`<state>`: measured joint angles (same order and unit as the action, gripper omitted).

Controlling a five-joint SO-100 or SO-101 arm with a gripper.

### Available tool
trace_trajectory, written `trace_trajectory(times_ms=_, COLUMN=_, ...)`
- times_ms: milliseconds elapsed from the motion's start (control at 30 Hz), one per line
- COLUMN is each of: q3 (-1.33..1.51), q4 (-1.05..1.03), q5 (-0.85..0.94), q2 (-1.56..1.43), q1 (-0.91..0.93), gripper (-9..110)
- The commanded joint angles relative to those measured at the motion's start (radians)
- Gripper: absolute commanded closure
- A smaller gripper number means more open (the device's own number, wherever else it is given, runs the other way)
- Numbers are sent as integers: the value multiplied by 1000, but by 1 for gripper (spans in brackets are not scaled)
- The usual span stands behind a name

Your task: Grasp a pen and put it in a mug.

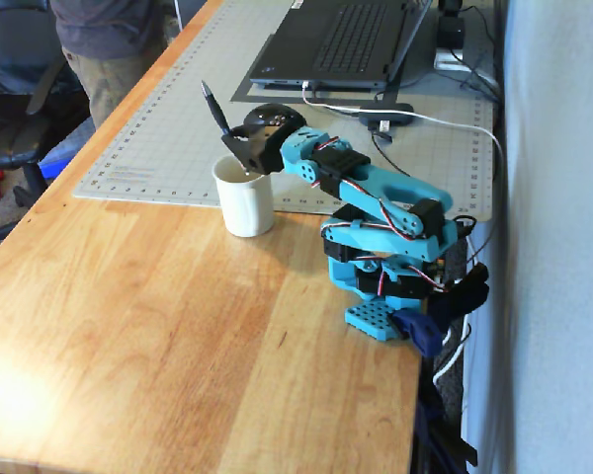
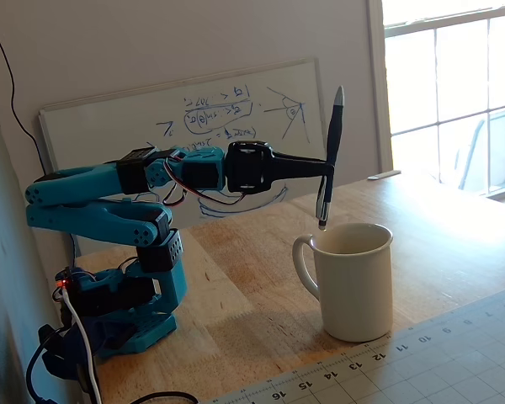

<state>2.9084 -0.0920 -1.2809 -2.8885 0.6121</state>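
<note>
The turquoise jointed robot arm [image 2: 101,206] reaches level across the wooden butcher-block tabletop [image 1: 158,336], and its black two-finger gripper [image 2: 326,171] is pinched shut on the slim dark blue-black pen [image 2: 329,156] near the middle of the barrel. In a fixed view from the side the pen stands almost upright with a slight lean, its pale pointed end up against the wall and its lower end hanging just above the rim of the plain cream-white cylindrical ceramic mug [image 2: 354,282], over the side nearest the handle; that lower end is clear of the rim and not inside the mug. In a fixed view from above, the gripper [image 1: 239,149] sits over the far edge of the mug [image 1: 245,197], and the pen [image 1: 214,109] slants up and to the left from it. The mug stands upright on the wood, close to the edge of the grey gridded cutting mat [image 1: 178,128]; its inside looks darker than its outside, and nothing can be made out in it, though the bottom is not visible in either view. On the mat behind the gripper lies a black computer mouse [image 1: 272,117], partly hidden by the arm, and farther back sits an open dark laptop [image 1: 341,44]. A whiteboard with blue marker scribbles [image 2: 210,126] leans on the wall behind the arm.
</note>
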Motion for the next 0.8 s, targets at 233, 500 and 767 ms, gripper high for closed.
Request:
trace_trajectory(times_ms=233, q3=-37, q4=34, q5=-2, q2=141, q1=17, gripper=100)
trace_trajectory(times_ms=500, q3=-38, q4=34, q5=2, q2=216, q1=15, gripper=96)
trace_trajectory(times_ms=767, q3=-97, q4=32, q5=0, q2=215, q1=2, gripper=80)
